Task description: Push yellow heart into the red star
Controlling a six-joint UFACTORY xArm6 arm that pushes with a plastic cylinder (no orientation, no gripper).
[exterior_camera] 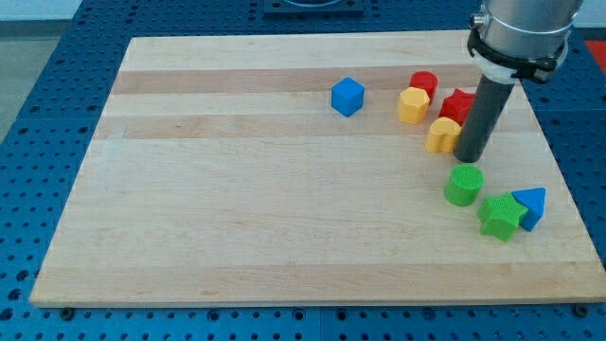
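The yellow heart (441, 135) lies on the wooden board at the view's right, just below and left of the red star (457, 105), and the two look to be touching or nearly so. My tip (470, 157) is on the board right against the heart's right side, below the red star. The rod hides part of the star's right edge.
A yellow hexagon (412, 106) and a red cylinder (423, 83) sit just left of the red star. A blue cube (347, 96) lies further left. A green cylinder (464, 185), a green star (500, 216) and a blue triangle (532, 206) lie below my tip, near the board's right edge (565, 180).
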